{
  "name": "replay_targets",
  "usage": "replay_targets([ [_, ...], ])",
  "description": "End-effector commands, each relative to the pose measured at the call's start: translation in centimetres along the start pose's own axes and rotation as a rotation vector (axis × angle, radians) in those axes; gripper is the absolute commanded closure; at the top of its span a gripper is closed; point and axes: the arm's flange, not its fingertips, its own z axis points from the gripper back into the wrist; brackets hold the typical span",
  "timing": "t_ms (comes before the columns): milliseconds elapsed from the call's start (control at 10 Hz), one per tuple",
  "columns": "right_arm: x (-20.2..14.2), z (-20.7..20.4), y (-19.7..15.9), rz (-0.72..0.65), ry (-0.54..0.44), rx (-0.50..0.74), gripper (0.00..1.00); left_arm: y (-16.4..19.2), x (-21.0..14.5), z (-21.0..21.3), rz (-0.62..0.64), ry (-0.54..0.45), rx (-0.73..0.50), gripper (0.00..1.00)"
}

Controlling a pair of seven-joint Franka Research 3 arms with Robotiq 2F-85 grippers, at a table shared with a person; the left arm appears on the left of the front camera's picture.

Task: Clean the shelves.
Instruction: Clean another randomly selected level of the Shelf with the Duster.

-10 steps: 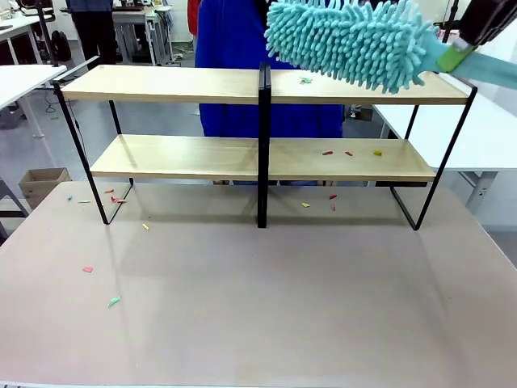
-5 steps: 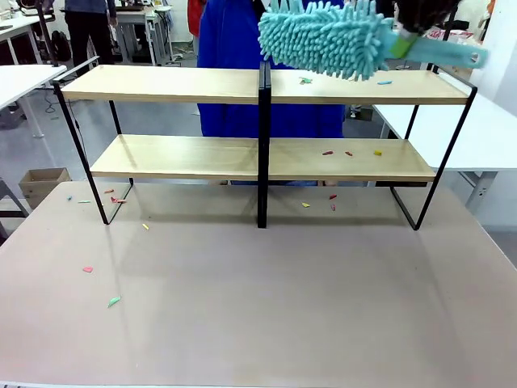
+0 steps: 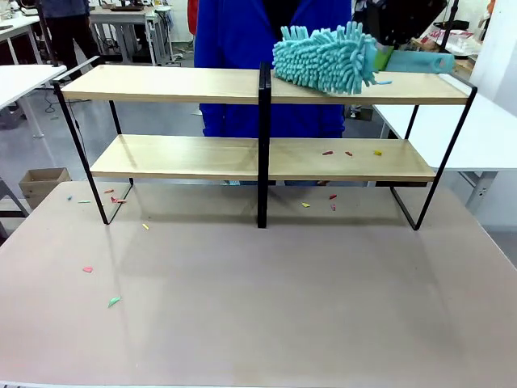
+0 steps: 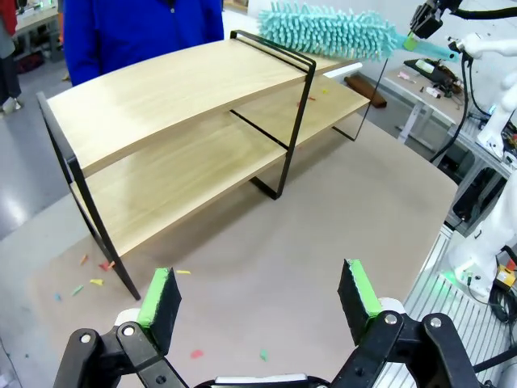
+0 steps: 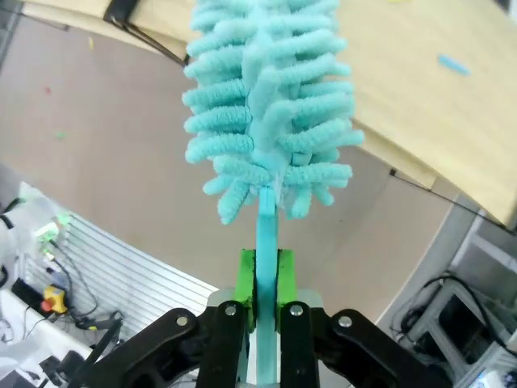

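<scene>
Clamping a flat turquoise handle between its green pads, the right pincer is shut narrow on a fluffy turquoise microfibre duster, whose head sticks straight out ahead of the fingertips. Just under that head lies the top board of the shelves, a wide two-tier rack of light-wood boards in a thin black metal frame. The strands appear to rest on the board, close beside the black central upright. A small blue scrap sits on the same board, directly below the pincer. Lower down, on the bottom board, lie a few red and yellow scraps. Beyond the rack from the pincer stands a person in a blue coat.

The left pincer hangs with its jaws spread wide and nothing between them, above the grey-brown tabletop. The rack stands ahead of it, well apart, with more coloured bits scattered on the tabletop.
</scene>
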Motion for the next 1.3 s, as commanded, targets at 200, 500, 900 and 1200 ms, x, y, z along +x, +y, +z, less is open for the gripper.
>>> replay_targets([
  [200, -4.8, 0.5, -2.2, -0.297, 0.044, -0.145, 0.88, 0.0, 0.0, 0.0, 0.000, 0.003, 0.000, 0.00],
  [500, -8.4, 1.2, -6.8, -0.588, 0.119, -0.235, 0.88, 0.0, 0.0, 0.0, 0.000, 0.003, 0.000, 0.00],
  [900, -9.8, 2.6, -9.6, -0.678, -0.023, -0.287, 0.88, 0.0, 0.0, 0.0, 0.000, 0.003, 0.000, 0.00],
  [1200, -9.9, 3.3, -8.5, -0.524, -0.130, -0.233, 0.88, 0.0, 0.0, 0.0, 0.000, 0.003, 0.000, 0.00],
])
